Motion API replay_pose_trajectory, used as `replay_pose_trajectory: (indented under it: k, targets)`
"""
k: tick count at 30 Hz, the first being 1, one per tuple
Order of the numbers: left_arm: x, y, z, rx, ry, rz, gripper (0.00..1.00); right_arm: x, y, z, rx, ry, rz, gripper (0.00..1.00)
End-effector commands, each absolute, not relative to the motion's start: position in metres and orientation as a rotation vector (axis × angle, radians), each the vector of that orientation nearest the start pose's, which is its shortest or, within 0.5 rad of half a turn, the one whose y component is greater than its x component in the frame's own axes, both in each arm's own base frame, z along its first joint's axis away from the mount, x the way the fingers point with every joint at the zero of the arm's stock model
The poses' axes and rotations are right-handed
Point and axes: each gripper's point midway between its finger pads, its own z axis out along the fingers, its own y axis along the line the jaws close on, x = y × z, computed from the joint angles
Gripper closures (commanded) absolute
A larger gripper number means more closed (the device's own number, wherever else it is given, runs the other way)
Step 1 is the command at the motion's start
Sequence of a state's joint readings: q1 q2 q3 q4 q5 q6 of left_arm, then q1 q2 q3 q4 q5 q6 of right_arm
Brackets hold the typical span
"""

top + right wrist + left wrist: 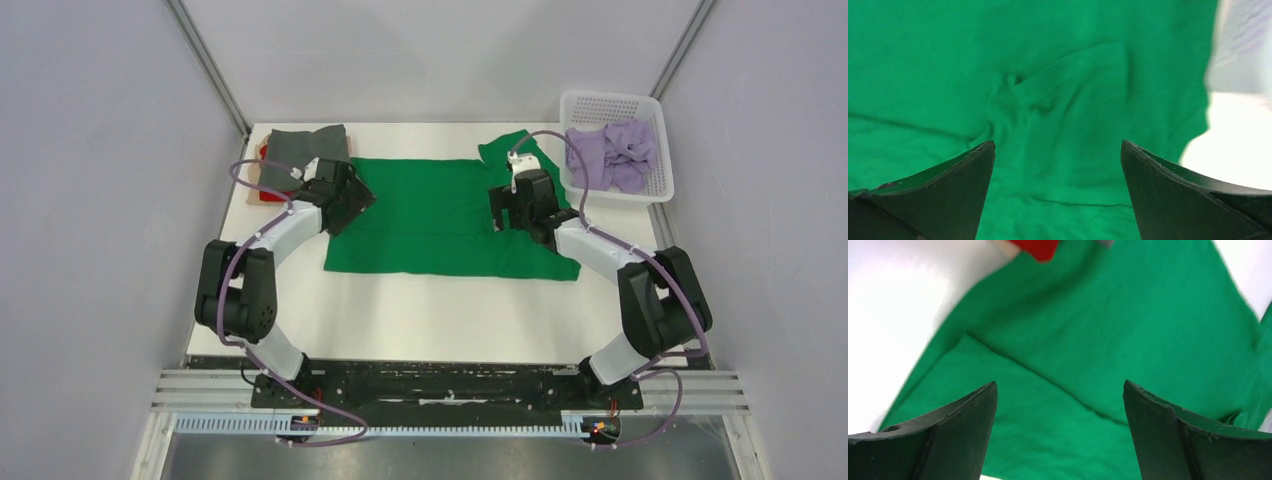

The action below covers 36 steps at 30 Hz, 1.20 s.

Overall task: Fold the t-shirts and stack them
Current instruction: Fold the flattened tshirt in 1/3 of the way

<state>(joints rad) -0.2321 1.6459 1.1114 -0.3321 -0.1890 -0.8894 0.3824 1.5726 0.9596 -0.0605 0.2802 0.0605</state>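
Both claws are spread wide and hold nothing. Our left claw (1059, 390) hangs over the left side of the green shirt (430, 215). Our right claw (1058, 147) hangs over the right side, just above a small bunched-up spot in the cloth.

The green shirt lies spread out in the middle of the table (430, 320). A line runs across it in the left wrist view, and we think that is the edge of a fold. One sleeve (508, 150) sticks out toward the upper right of the top view. At the upper left sits a pile with the grey shirt (308, 143) on top, and a bit of the red shirt (1038, 247) peeks out beside it. At the upper right, the lilac shirt (615, 155) lies crumpled in the white basket (612, 100).

We think the step now is to grab the green shirt for its next fold. To do it well, we should bring both claws down at the same time. Each one should pinch right at an edge and catch every layer there. We should lift evenly so the cloth does not twist. The bunched-up spot may make a lumpy fold, so we want to pull it flat. Our left claw is close to the pile, so we must not bump it.
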Motion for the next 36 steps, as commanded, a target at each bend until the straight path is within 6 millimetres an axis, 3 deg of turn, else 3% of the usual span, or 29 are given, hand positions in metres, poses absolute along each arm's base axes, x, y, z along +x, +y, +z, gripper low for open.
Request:
replay_pose_trajectory:
  k: [1, 7, 12, 15, 19, 21, 24, 27, 30, 36]
  targets:
    - [0.408, -0.118, 0.071, -0.772, 2.345, -0.392, 0.0, 0.38, 0.146, 0.058, -0.259, 2.321, 0.174, 0.02]
    - [0.383, -0.117, 0.019, -0.812, 2.466, -0.355, 0.0, 0.352, 0.135, 0.022, -0.244, 2.428, 0.143, 0.02]
    - [0.35, -0.111, 0.005, -0.833, 2.489, -0.35, 0.0, 0.305, 0.121, -0.003, -0.24, 2.501, 0.133, 0.02]
    - [0.319, -0.103, -0.001, -0.84, 2.512, -0.331, 0.0, 0.272, 0.12, -0.011, -0.285, 2.524, 0.141, 0.02]
    - [0.277, -0.09, -0.001, -0.85, 2.527, -0.292, 0.0, 0.233, 0.114, -0.018, -0.326, 2.565, 0.1, 0.02]
    - [0.255, -0.084, -0.002, -0.869, 2.527, -0.276, 0.0, 0.22, 0.105, -0.018, -0.319, 2.567, 0.064, 0.02]
    - [0.227, -0.079, -0.003, -0.891, 2.515, -0.291, 0.0, 0.202, 0.108, -0.015, -0.346, 2.554, 0.095, 0.02]
    - [0.209, -0.085, -0.001, -0.893, 2.513, -0.372, 0.0, 0.182, 0.114, -0.017, -0.353, 2.559, 0.137, 0.02]
    - [0.192, -0.077, 0.001, -0.932, 2.493, -0.348, 0.0, 0.171, 0.114, -0.017, -0.339, 2.555, 0.156, 0.02]
    - [0.183, -0.067, 0.013, -0.892, 2.429, -0.34, 0.0, 0.161, 0.116, -0.013, -0.353, 2.543, 0.198, 0.02]
